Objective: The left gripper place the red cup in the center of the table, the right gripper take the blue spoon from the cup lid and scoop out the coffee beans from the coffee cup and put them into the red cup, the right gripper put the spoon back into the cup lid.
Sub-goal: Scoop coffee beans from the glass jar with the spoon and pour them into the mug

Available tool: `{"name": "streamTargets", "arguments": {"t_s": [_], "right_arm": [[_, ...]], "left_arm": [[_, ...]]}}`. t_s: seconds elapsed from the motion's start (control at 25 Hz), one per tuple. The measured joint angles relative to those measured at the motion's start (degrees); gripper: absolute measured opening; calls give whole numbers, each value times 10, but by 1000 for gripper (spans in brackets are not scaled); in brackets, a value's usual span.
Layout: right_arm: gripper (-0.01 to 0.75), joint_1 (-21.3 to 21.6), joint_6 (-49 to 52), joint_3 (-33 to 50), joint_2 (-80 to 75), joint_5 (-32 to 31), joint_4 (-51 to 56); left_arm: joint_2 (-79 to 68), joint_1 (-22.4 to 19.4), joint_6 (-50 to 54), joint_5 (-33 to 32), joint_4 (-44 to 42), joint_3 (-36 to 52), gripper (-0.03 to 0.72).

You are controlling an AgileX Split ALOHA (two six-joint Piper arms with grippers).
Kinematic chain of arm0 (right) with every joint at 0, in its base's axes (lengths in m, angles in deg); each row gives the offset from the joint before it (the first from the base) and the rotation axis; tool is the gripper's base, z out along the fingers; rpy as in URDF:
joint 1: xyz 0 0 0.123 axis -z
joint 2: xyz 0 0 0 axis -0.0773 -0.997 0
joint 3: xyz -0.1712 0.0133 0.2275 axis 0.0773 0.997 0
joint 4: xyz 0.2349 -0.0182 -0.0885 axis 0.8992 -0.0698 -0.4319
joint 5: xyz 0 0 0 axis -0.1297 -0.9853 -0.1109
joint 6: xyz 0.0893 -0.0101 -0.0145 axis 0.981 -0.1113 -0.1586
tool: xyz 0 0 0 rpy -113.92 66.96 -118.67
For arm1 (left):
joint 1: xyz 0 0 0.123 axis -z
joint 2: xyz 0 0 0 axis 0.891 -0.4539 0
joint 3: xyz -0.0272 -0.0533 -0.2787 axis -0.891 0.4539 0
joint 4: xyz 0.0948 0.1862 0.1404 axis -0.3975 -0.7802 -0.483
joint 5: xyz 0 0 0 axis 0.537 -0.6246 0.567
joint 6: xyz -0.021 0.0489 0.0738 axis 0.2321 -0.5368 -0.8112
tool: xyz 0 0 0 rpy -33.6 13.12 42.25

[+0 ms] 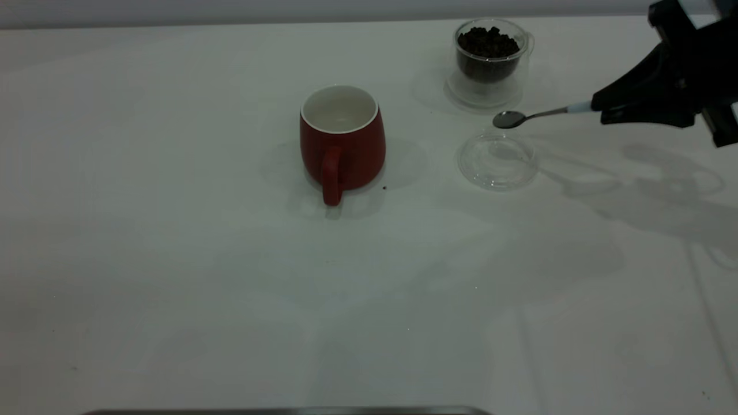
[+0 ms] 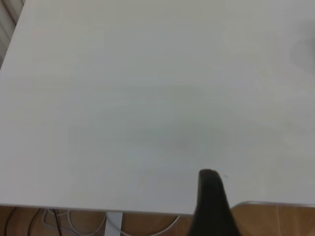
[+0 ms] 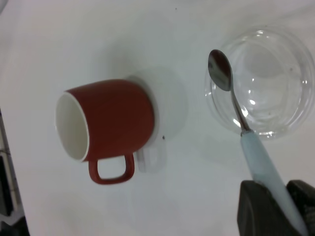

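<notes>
The red cup [image 1: 342, 141] stands upright and empty at the middle of the table [image 1: 173, 259]; it also shows in the right wrist view [image 3: 106, 123]. My right gripper [image 1: 599, 108] is shut on the pale-blue handle of the blue spoon [image 1: 536, 115] and holds it level above the table, its empty bowl over the far edge of the cup lid [image 1: 497, 161]. The spoon [image 3: 236, 108] and lid [image 3: 263, 81] show in the right wrist view. The coffee cup [image 1: 489, 60] holds a heap of coffee beans [image 1: 488, 41] behind the lid. My left gripper shows one black finger [image 2: 211, 206] at the table's edge.
One stray bean [image 1: 384, 187] lies on the table beside the red cup. A dark strip [image 1: 288, 411] runs along the near edge of the table. The wooden floor [image 2: 275, 221] and cables show past the table's edge in the left wrist view.
</notes>
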Motion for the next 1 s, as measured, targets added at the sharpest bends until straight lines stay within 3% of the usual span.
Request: {"name": "streamTargets", "arguments": {"t_s": [0.36, 0.64, 1.0], "right_arm": [[114, 0, -30, -5, 50, -4, 39], [114, -10, -87, -73, 44, 3, 65], [114, -21, -126, -142, -7, 63, 30]], "left_arm": [[0, 0, 0, 0, 0, 0, 586], [0, 0, 0, 0, 0, 0, 586], [0, 0, -2, 0, 0, 0, 586]]}}
